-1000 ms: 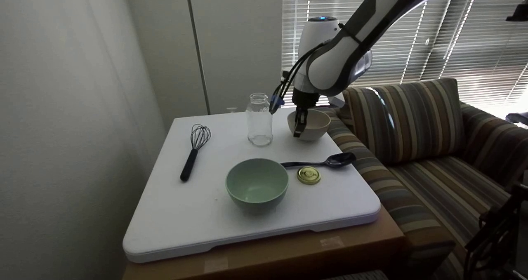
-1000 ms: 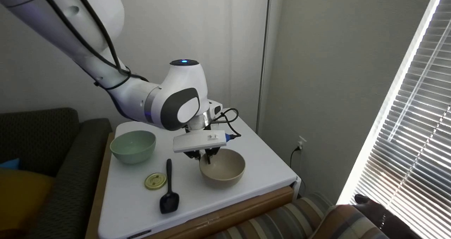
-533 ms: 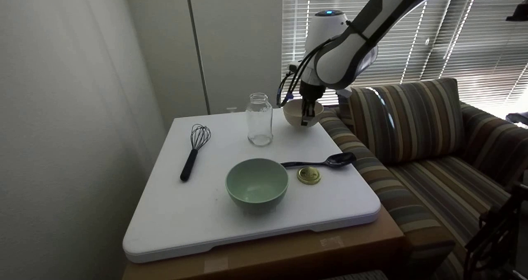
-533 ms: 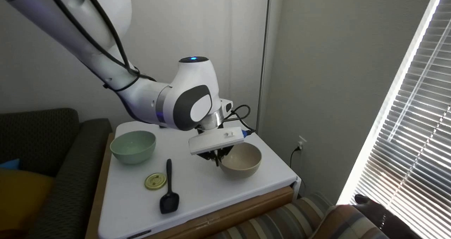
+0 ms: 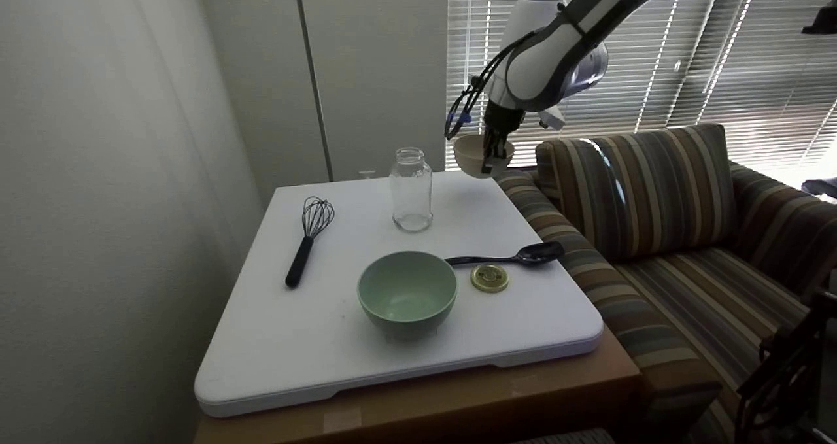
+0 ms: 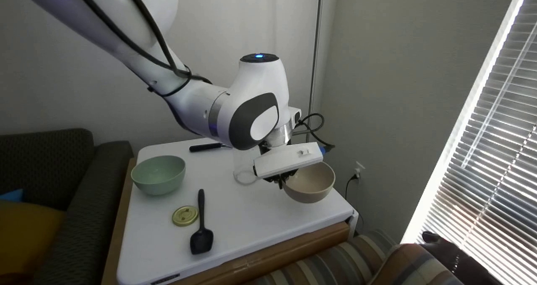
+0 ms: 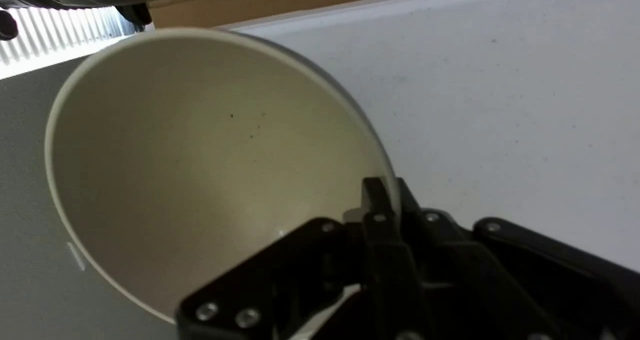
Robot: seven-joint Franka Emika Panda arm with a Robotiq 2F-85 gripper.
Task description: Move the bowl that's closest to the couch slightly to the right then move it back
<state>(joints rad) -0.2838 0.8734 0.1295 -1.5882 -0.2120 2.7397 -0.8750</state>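
We see the small beige bowl point(image 7: 215, 164), round and smooth, at a corner of the table point(image 5: 281, 326), near the striped, padded couch point(image 5: 706, 287); its base is held clear of the table. The fingers point(image 7: 374, 196) pinch its rim, one inside and one outside. White, flat surface lies between it and the black spoon point(image 6: 202, 237). The clear glass jar point(image 5: 412, 195) stands near, the green bowl point(image 5: 407, 290) well apart.

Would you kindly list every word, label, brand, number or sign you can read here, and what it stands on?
No text is readable in any view.
Dark label-like strip on the edge of the white tabletop: too small to read.
Gold lid: marks on its face, too blurred to read.
Glass jar: faint marks near the shoulder, too indistinct to read.
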